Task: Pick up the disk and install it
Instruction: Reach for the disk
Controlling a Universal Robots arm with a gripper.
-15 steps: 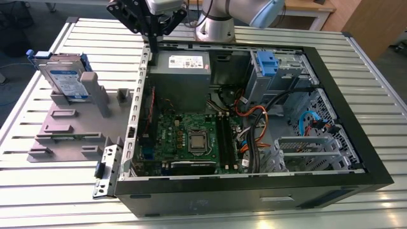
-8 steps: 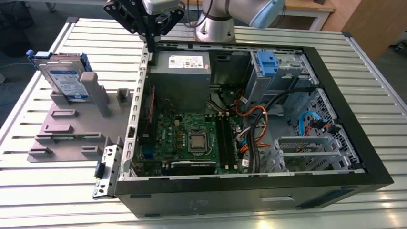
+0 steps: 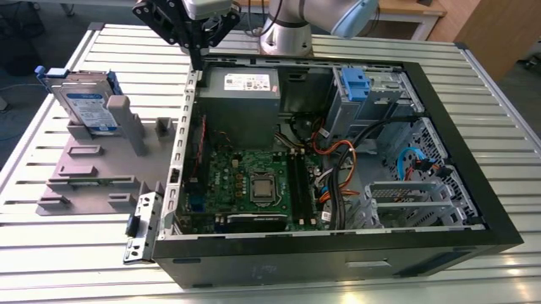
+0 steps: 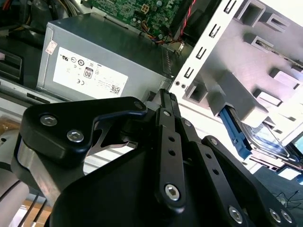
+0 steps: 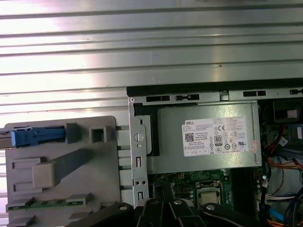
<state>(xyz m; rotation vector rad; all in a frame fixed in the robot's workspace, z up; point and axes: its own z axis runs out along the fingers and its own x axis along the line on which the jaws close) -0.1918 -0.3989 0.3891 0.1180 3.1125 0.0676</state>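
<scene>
Fingers (image 4: 168, 137) of the gripper (image 3: 197, 60) were closed on nothing. They hung over the far corner of the open computer case (image 3: 321, 253) on the exterior view's left, just beside the grey power supply (image 3: 241, 95). The disk (image 3: 89, 109) stood upright in a grey holder (image 3: 85, 180) on the table (image 3: 498, 82), left of the case and apart from the gripper, with blue rails round its edges.

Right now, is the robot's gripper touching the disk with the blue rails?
Apart. The exterior view shows the gripper at the computer case's corner and the disk standing in the grey holder to the exterior view's left, a plain gap between.
</scene>
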